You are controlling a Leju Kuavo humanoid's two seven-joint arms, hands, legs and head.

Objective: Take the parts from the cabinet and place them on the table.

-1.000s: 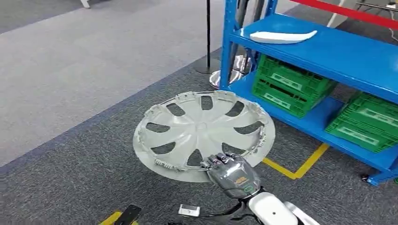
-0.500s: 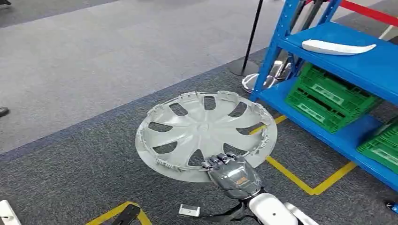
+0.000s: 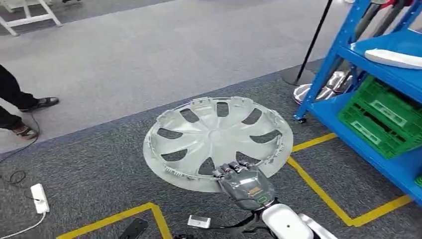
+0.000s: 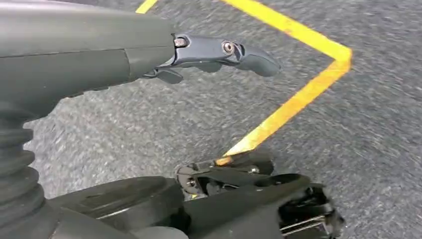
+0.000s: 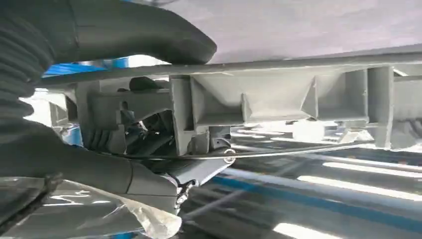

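A silver-grey wheel cover with several spoke openings is held flat over the dark carpet. My right hand grips its near rim from above. In the right wrist view the thumb lies under the rim and the fingers sit on its ribbed upper side. A white curved part lies on the blue cabinet's upper shelf at the far right. My left hand hangs over the floor with thumb and fingers apart, holding nothing.
Green crates fill the cabinet's lower shelf. A black post with a round base stands by its corner. Yellow tape lines cross the carpet. A person's shoes and a white power strip are at the left.
The camera has turned left: the cabinet slid to the picture's right edge, and the person's shoes and power strip came into view. The wheel cover stays in my right hand.
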